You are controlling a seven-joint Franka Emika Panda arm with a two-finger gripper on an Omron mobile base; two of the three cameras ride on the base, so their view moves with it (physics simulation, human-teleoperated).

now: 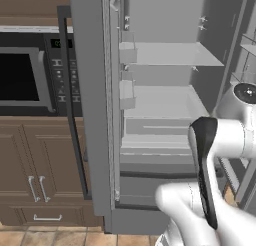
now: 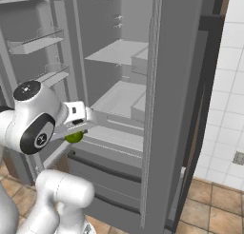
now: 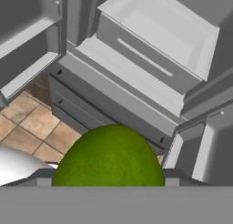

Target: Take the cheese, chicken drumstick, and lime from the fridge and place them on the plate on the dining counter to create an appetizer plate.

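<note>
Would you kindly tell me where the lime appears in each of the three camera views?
Left base view: no lime to be made out.
Right base view: lime at left-centre, in the tool, in front of the fridge.
Hand view: lime at bottom centre.
Shared landmark: the fridge's pale shelves.

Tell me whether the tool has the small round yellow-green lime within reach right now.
Probably yes: the small round yellow-green lime already sits between the tool's fingers, nothing blocking it.

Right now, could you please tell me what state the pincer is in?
Pincer: closed on the lime, held in front of the open fridge.
</note>
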